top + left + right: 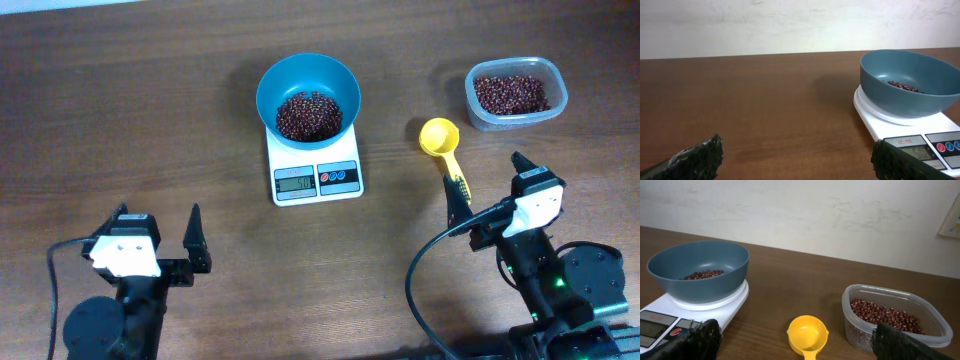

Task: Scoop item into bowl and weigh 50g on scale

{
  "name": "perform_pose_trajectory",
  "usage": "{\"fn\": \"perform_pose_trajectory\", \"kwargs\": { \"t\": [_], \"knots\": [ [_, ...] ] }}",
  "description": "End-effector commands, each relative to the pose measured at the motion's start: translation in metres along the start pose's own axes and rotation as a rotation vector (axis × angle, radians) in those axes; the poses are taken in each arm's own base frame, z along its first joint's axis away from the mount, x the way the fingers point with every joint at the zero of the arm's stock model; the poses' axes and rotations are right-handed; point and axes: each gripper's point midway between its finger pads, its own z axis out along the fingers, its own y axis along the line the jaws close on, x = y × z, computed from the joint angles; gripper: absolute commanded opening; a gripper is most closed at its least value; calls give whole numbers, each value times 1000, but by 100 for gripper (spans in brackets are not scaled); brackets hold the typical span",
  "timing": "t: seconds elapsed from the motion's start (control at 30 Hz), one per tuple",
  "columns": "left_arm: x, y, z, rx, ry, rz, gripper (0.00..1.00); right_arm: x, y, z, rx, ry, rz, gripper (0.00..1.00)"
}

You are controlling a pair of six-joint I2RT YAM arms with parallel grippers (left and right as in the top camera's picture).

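I am holding my left claw (160,225), lower left, and right claw (487,180), lower right, open and empty; the bowl (275,85) is sitting on the scale (290,155).

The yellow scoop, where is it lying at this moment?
In the overhead view, the yellow scoop lies empty to the right of the scale, just below and left of the clear tub.

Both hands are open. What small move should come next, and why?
Probably the right hand should reach for the handle of the yellow scoop: it lies empty just ahead, and the display of the scale is too blurred to confirm the beans in the teal bowl suffice.
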Motion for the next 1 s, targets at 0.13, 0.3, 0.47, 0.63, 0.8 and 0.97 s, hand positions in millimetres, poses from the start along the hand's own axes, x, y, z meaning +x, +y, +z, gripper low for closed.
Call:
{"fn": "perform_pose_trajectory", "kwargs": {
  "t": [0.13,0.3,0.47,0.63,0.8,0.97],
  "knots": [
    [-15,0,-5,2,-73,14,99,2,1,0,-2,4,-9,99],
    [-14,0,-5,2,-71,14,99,2,1,0,-2,4,-9,99],
    [-14,0,-5,2,-71,14,99,2,1,0,-2,4,-9,99],
    [-14,0,-5,2,-71,14,99,2,1,0,-2,4,-9,99],
    [-14,0,-5,2,-71,14,99,2,1,0,-2,4,-9,99],
    [-14,0,-5,2,-71,14,99,3,1,0,-2,4,-9,99]
  ]
}}
